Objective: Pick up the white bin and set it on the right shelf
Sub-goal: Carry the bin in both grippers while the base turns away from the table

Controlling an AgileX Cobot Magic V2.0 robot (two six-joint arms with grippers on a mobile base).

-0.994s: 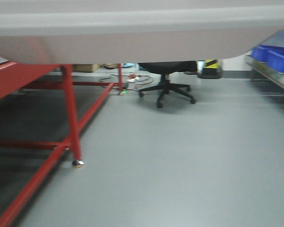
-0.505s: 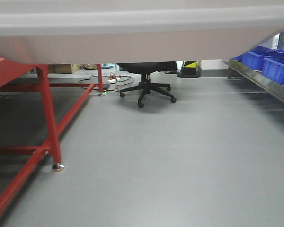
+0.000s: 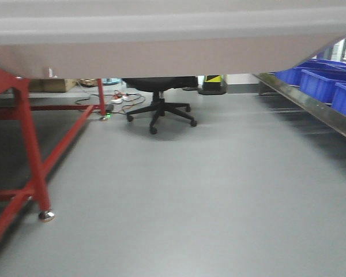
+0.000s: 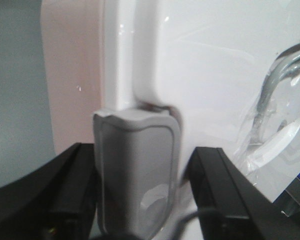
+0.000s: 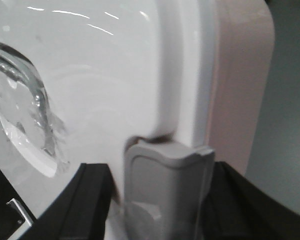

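White bin (image 3: 161,46): raised off the floor, stretching across the top of the front view, above and nearer than the office chair (image 3: 160,109); pale underside, rounded corner at its right end.
Bin lid (image 4: 205,65): glossy white, with a clear recessed handle (image 4: 277,100); pinkish side wall (image 4: 72,75) beyond the lid's edge.
Left claw (image 4: 140,155): black fingers (image 4: 70,185) on either side of a grey latch (image 4: 135,170) at one end of the white bin, drawn in and pinching that end.
Right claw (image 5: 162,175): same hold at the opposite end, black fingers (image 5: 90,200) closed in around the grey end latch (image 5: 165,190).
Floor (image 3: 207,196): smooth grey with a faint sheen, running back past the office chair to a pale wall.
Office chair: black, five-star base on castors, seat partly hidden behind the white bin.
Red-framed desk (image 3: 29,133): left of the office chair; red legs and low cross rails, round metal foot (image 3: 46,216) on the floor.
Cables (image 3: 127,99): tangled on the floor just left of the office chair, with a small green light (image 3: 108,115) beside them.
Right shelf (image 3: 311,107): right of the office chair; shiny metal front rail slanting away into the room.
Blue crates (image 3: 320,83): in a row on that shelf, behind the rail.
Far end: cardboard box (image 3: 52,85) well left of the office chair, yellow-and-black striped object (image 3: 213,79) just right of it.
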